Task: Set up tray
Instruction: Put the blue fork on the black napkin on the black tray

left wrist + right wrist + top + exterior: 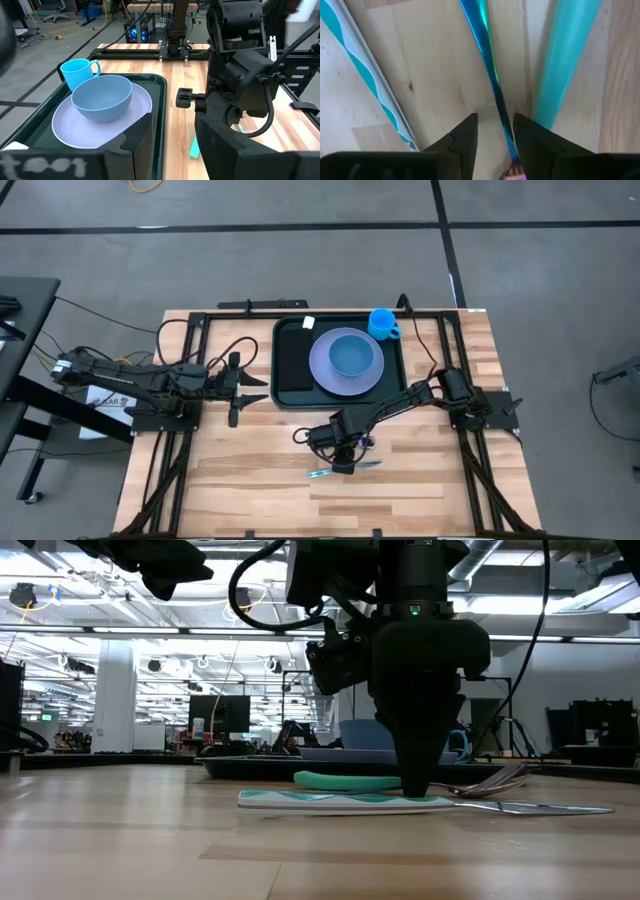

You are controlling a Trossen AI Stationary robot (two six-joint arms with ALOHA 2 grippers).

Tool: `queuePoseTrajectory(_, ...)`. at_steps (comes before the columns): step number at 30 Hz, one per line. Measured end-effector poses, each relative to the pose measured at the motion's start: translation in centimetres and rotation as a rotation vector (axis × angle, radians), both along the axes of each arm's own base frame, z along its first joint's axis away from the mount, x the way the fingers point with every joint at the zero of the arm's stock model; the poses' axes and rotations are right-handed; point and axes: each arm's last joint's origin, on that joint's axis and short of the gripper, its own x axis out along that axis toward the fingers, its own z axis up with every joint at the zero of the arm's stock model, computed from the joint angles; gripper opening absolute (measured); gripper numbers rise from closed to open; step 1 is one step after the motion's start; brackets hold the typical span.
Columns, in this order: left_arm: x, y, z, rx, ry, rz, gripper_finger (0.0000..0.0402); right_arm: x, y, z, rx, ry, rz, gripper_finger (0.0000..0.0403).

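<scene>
The dark green tray (290, 360) lies at the table's far middle and carries a lavender plate (345, 370) with a blue bowl (350, 356). A blue cup (383, 324) stands at the tray's far right corner. My right gripper (495, 135) points down at the table in front of the tray (345, 458). It is open, with one finger on either side of a thin iridescent blue utensil (485, 50) that lies flat on the wood. My left gripper (240, 387) hovers open left of the tray, holding nothing.
Beside the iridescent utensil lie a thick teal handle (565, 60) and a teal-and-white striped one (365, 75), both flat on the wood; in the low view the striped one (340, 802) lies nearest. A black bar (265, 304) sits on the far edge. Bare wood shows toward the near edge.
</scene>
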Motion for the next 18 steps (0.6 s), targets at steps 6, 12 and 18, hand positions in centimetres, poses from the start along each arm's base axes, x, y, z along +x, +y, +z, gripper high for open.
queuePoseTrajectory(6,0.00,0.00,0.00,0.000,0.000,0.000,0.0135,-0.05,-0.07,-0.01,-0.007,0.006,-0.020,0.0072)
queuePoseTrajectory(12,-0.01,0.01,-0.05,0.001,0.005,0.000,0.0135,-0.03,-0.10,-0.02,-0.023,0.003,-0.054,0.0011)
queuePoseTrajectory(18,-0.01,0.01,-0.05,0.001,0.006,0.000,0.0135,-0.03,-0.10,-0.02,-0.023,0.003,-0.055,0.0021)
